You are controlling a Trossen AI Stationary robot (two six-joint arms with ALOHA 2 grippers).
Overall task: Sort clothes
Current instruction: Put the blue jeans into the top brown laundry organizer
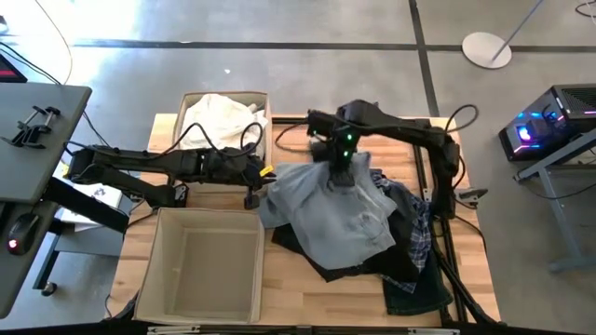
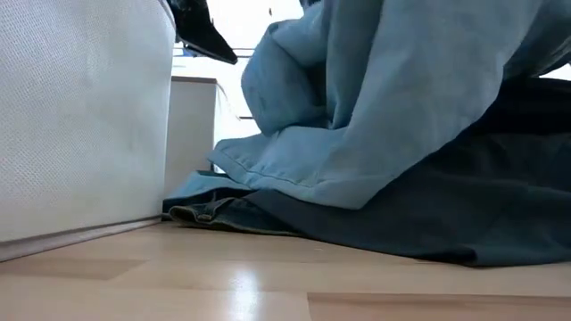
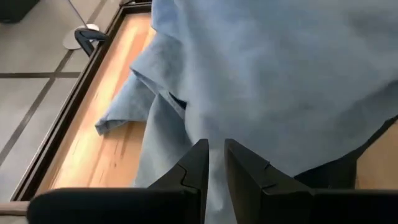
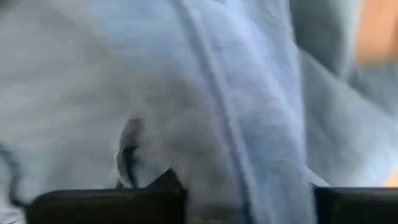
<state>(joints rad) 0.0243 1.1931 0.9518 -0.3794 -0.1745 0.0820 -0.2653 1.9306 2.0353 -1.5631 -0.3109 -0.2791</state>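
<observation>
Pale blue denim, soft and creased, makes up the garment (image 1: 331, 207) draped over the heap of clothes (image 1: 391, 247) toward the right side of the wooden bench (image 1: 307, 298). The right gripper (image 1: 342, 172) is at the garment's far part, near the bench's far edge; its wrist view shows only fabric with a stitched seam, so I cannot tell whether its fingers pinch the cloth. The left gripper (image 3: 214, 180) sits at the garment's left border, its two dark fingers nearly pressed together with a narrow slit between them; whether cloth sits in that slit I cannot tell. Under the pale garment lie dark denim (image 2: 428, 223) with a hemmed edge, black fabric and a navy-white plaid piece (image 1: 421, 237). White clothes (image 1: 219, 116) fill the square beige fabric bin (image 1: 264, 130) at the far edge; a second woven bin (image 1: 154, 279) stands at the near-left corner.
</observation>
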